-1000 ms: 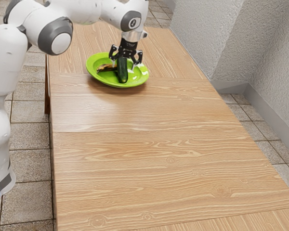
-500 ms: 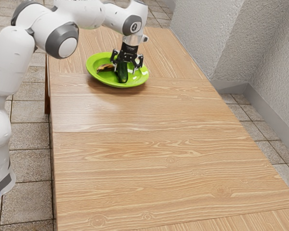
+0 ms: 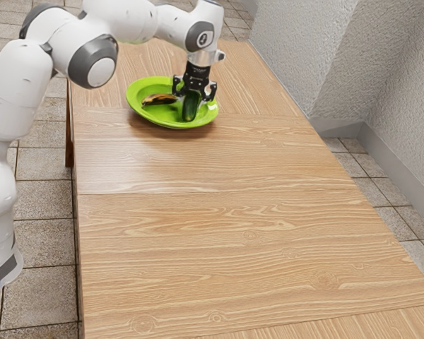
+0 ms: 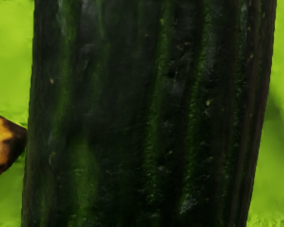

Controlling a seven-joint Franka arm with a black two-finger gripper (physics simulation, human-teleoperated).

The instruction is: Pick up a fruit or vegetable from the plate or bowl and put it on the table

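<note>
Dark green, faintly striped cucumber [image 3: 190,107]: we are finding it inside the round, bright green plate [image 3: 152,115], directly beneath the black gripper [image 3: 194,94]. Whether the hand is gripping it, we are not able to tell. Beside it, a brown-and-yellow, banana-like fruit [image 3: 159,99] is lying in the plate. Beyond the rim, the pale wood-grain table [image 3: 233,212] is waiting. We are judging this the grasping step; the next move is calling for a secure hold, then lifting above the rim.
</note>
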